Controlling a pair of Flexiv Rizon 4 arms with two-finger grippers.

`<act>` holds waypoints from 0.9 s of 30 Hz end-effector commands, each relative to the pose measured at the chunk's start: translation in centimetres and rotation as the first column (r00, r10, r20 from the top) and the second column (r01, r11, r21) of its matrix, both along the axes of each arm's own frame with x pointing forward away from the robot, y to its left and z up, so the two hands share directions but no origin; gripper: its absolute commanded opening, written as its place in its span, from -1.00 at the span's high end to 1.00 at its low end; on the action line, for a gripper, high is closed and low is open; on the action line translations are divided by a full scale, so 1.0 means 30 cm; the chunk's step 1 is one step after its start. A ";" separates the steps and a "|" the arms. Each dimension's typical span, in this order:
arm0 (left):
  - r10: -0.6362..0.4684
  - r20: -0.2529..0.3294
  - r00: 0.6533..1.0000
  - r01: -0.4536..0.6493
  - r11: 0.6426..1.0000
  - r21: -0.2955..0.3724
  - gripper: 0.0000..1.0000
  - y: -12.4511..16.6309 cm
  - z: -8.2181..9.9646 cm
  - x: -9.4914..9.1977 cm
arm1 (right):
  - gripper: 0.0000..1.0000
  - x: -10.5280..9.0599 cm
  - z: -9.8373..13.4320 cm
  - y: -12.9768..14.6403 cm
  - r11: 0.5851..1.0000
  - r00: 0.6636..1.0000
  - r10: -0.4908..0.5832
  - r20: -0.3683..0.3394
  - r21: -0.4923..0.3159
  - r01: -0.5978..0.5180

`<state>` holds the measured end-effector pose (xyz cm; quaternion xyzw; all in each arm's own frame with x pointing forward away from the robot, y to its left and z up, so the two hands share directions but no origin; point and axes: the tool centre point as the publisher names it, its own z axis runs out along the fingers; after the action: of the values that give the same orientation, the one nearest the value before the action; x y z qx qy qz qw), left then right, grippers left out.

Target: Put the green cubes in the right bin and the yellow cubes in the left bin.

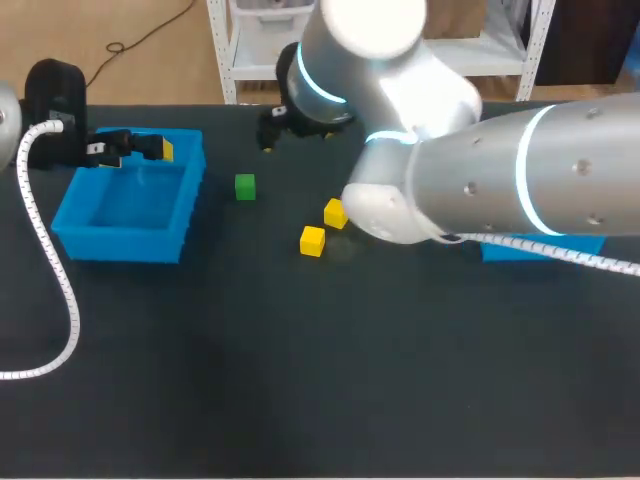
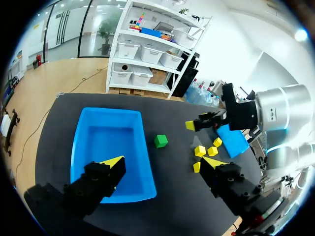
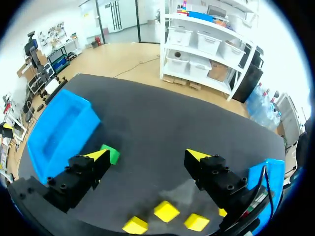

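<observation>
Small green cube (image 1: 245, 186): on the black table (image 1: 300, 380), between the blue plastic left bin (image 1: 120, 243) and the small yellow cubes (image 1: 312, 241).

Right gripper (image 3: 147, 158): fingers apart, nothing held. Hovers nearer to the green cube than the left gripper (image 2: 162, 164), likewise spread and empty, above the left bin.

In the right wrist view, green cube just beside one fingertip, not centred between the two. Probable requirement: sideways shift toward the cube before descent.

Blue right bin (image 3: 274, 172): on the opposite side, past the yellow cubes.
</observation>
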<state>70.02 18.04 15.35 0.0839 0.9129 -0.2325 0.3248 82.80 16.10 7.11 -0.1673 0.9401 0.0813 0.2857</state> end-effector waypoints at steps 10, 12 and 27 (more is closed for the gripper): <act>-0.009 0.009 1.000 0.009 1.000 -0.013 -1.00 0.010 -0.008 0.000 | -1.00 0.020 -0.091 0.149 1.000 0.999 -0.024 -0.039 -0.011 0.024; -0.009 0.009 1.000 0.009 1.000 -0.013 -1.00 0.010 -0.008 0.000 | -1.00 0.027 -0.109 0.168 1.000 0.998 -0.029 -0.047 -0.013 0.029; -0.009 0.009 1.000 0.009 1.000 -0.013 -1.00 0.010 -0.008 0.000 | -1.00 0.046 -0.175 0.235 0.999 0.996 -0.044 -0.075 -0.033 0.041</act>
<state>70.02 18.04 15.36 0.0839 0.9129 -0.2325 0.3248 83.78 22.70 2.10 -0.1480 0.9536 0.0686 0.2531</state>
